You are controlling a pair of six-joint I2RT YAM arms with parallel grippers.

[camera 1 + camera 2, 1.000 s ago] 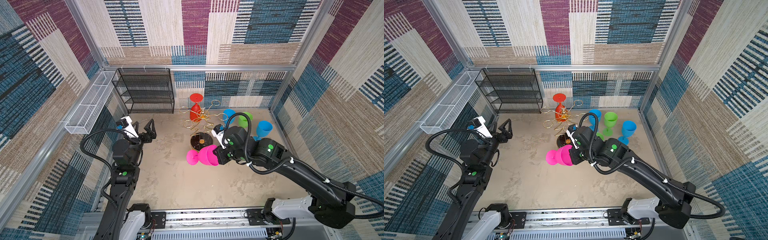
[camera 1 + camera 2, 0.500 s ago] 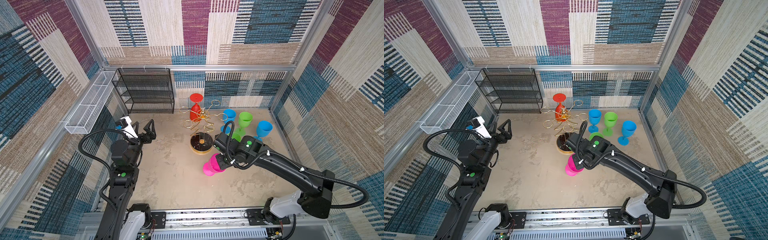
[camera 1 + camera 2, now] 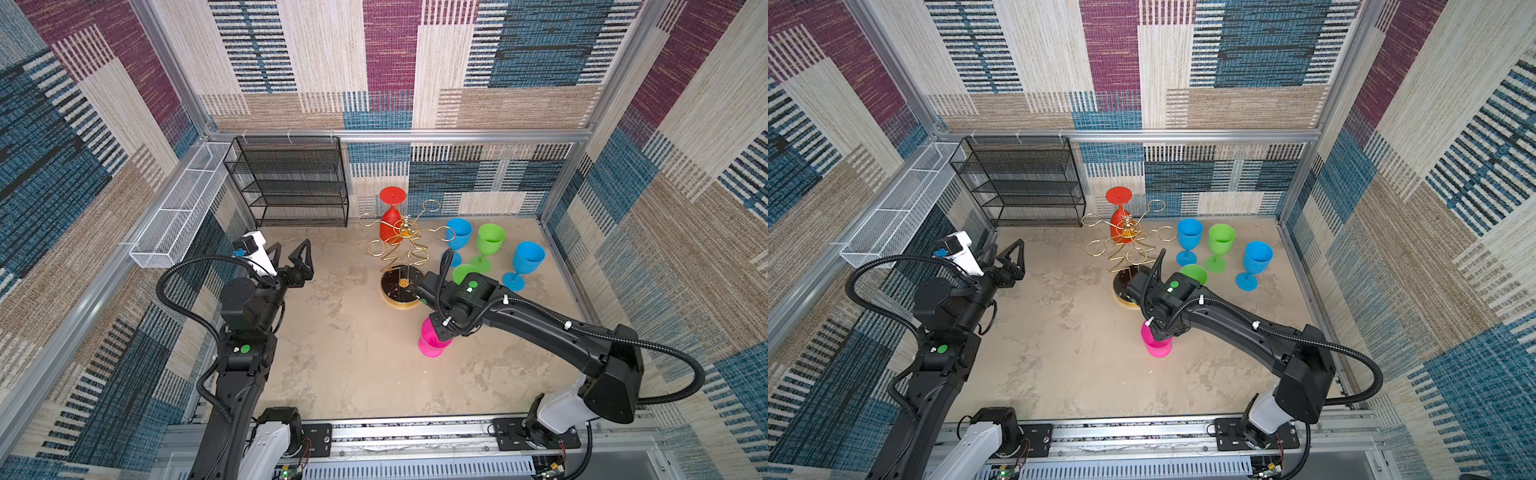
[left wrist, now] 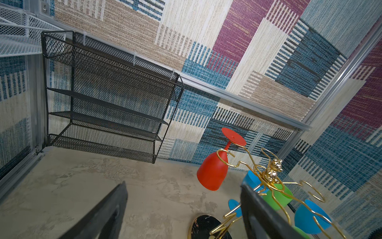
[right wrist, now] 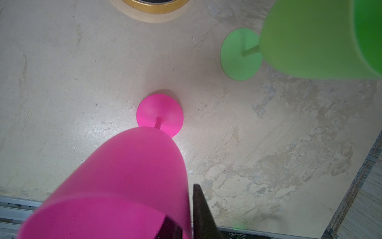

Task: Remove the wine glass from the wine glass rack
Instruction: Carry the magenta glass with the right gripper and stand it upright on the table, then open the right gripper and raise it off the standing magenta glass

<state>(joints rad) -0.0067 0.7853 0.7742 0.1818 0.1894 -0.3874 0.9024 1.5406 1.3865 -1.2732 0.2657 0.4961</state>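
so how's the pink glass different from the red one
The pink glass stands upright, foot on the table; the red glass hangs upside down, foot up. The pink glass is off the rack; the red glass hangs from one of its rings. Both are stemmed glasses.

Pink glass (image 3: 428,338) rim hidden under R arm (image 3: 532,323); rack base (image 5: 153,7) cropped.

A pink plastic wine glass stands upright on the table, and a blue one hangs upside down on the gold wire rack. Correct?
No: the red plastic wine glass, not a blue one, hangs upside down on the gold wire rack, as the left wrist view shows. The pink plastic wine glass stands upright on the table.
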